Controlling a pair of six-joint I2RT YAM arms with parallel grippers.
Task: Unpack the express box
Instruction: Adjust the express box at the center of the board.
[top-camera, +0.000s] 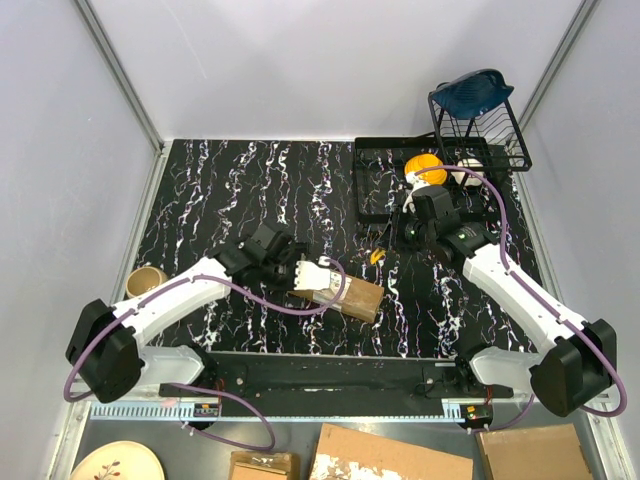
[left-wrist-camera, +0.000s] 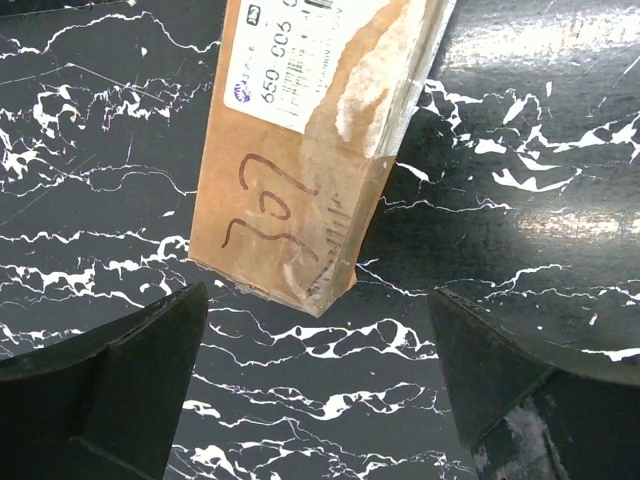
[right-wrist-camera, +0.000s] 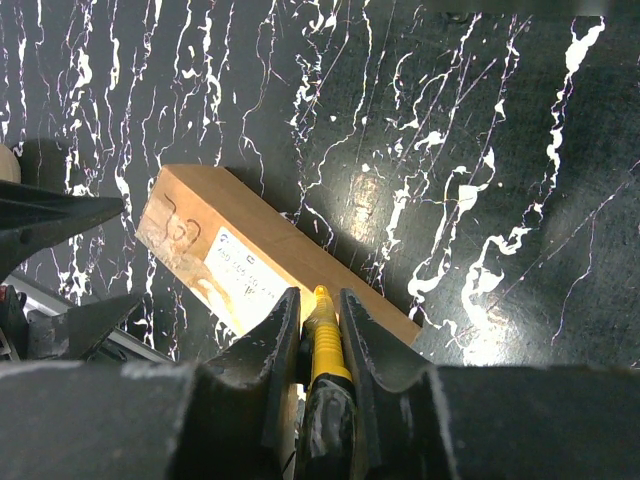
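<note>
My right jaws clamp the knife (right-wrist-camera: 322, 340); my left jaws gape empty by the box (left-wrist-camera: 300, 190), which could slide unpinned.

Bright, even light from overhead fills the top view, leaving only soft, short shadows. The glossy black marbled tabletop (right-wrist-camera: 365, 195) throws back pale glare patches in both wrist views, where the near fingers (left-wrist-camera: 110, 390) look dark and blurred.

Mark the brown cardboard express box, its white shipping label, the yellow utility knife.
brown cardboard express box (top-camera: 357, 299), top external view, top face.
white shipping label (left-wrist-camera: 285, 75), left wrist view, printed middle.
yellow utility knife (right-wrist-camera: 326, 355), right wrist view, yellow front.
</note>
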